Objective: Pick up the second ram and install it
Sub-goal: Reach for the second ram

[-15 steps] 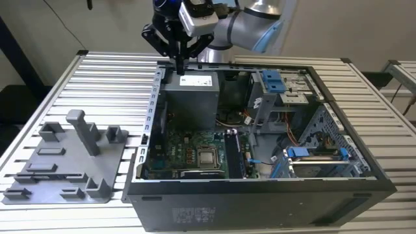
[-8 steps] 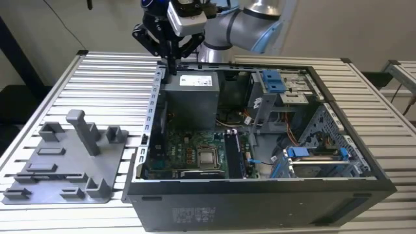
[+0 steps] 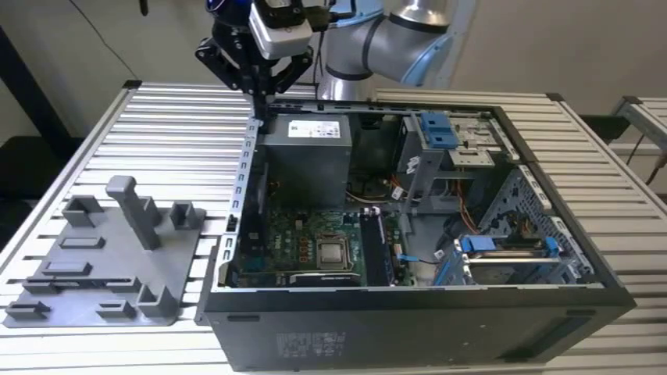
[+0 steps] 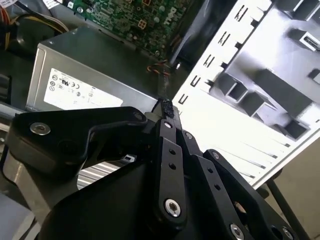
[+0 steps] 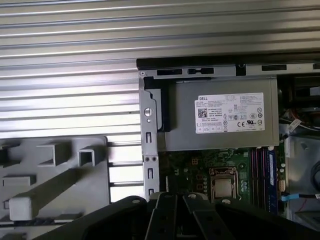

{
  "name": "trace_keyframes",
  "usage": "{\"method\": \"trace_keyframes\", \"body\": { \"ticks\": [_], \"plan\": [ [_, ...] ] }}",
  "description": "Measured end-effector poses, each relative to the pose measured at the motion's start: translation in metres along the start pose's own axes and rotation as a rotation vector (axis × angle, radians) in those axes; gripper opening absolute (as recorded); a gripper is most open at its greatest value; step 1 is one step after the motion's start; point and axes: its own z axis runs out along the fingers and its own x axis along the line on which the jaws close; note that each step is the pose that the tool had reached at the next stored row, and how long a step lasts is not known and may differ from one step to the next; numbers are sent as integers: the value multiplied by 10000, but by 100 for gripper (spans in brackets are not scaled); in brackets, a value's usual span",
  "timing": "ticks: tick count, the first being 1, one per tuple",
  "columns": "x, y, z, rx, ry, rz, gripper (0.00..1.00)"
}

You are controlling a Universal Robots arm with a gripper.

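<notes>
- One silver-and-blue robot arm (image 3: 401, 35) comes in at 12 o'clock in the exterior view. Its one black gripper (image 3: 261, 98) hangs over the back corner of the single open black computer case (image 3: 417, 312).
- Check the second wrist view: the black fingers (image 4: 170, 150) are clenched tip to tip, with nothing between them.
- One grey plastic holder tray (image 3: 183, 251) sits at 8 o'clock, just beside the case. One tall post (image 3: 133, 207) stands on it among shorter ones.
- The second ram (image 3: 78, 281), as best I can tell, is the long thin dark strip across the tray's near part, well apart from the gripper. I can't make out chips or a label.
- Inside the case I count one silver power supply box (image 3: 312, 152) with a white label, one green motherboard (image 3: 297, 234) and one square metal processor socket (image 3: 331, 252). There are also two blue plastic latches, one at 1 o'clock (image 3: 438, 129) and one at 4 o'clock (image 3: 495, 244).
- Everything rests on a white slatted metal tabletop (image 3: 177, 133). A pale wall (image 3: 563, 47) stands behind, and the edge of another slatted bench (image 3: 646, 117) shows at 3 o'clock.
- The first wrist view looks straight down on the power supply's label, with the socket below it and the tray outside the case wall. The exterior view adds the drive bays with the blue latches. The second wrist view brings the finger linkage up close.
</notes>
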Motion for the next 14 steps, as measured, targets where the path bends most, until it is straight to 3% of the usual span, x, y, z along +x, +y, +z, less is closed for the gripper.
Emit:
{"method": "trace_keyframes", "body": {
  "ticks": [8,14],
  "plan": [
    [97,-7,1,1,24,1,11],
    [144,-11,3,8,113,5,11]
  ]
}}
